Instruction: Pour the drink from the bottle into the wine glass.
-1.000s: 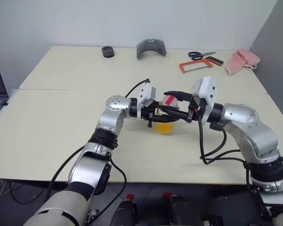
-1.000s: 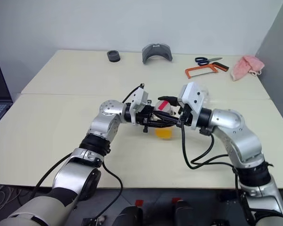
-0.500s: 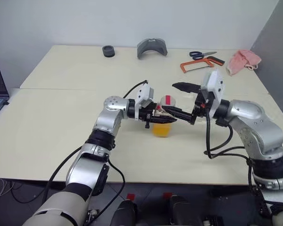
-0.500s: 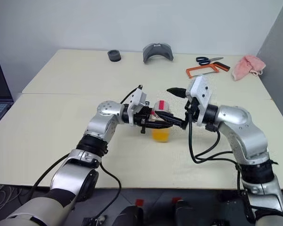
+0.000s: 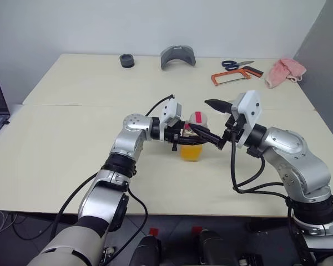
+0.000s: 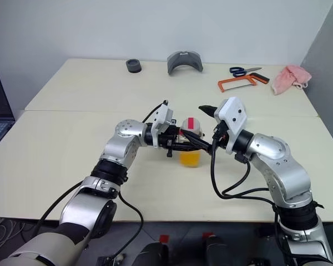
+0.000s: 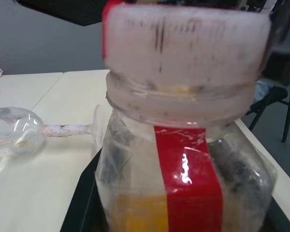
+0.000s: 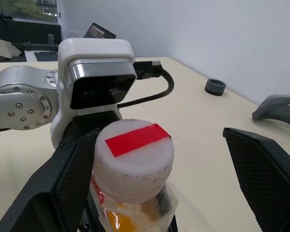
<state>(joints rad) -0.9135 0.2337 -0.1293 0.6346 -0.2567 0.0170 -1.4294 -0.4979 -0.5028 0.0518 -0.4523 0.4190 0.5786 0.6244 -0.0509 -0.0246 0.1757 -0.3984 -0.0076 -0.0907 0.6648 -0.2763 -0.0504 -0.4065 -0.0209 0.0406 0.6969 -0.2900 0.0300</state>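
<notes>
Even, diffuse light falls from overhead, bright across the pale table, with only soft, short shadows under the arms. The head views are sharp, with no clear bending at the edges. In the left wrist view the bottle sits very close and soft, its red stripe carrying a small white glare; the wine glass behind looks slightly blurred, perhaps from shallow focus. The right wrist view is crisp nearby, softer in the background.

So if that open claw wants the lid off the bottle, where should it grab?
Probably round the cap, one finger on each side, coming from the right. The cap stands clear above the left gripper, which clamps the bottle body lower down.
</notes>
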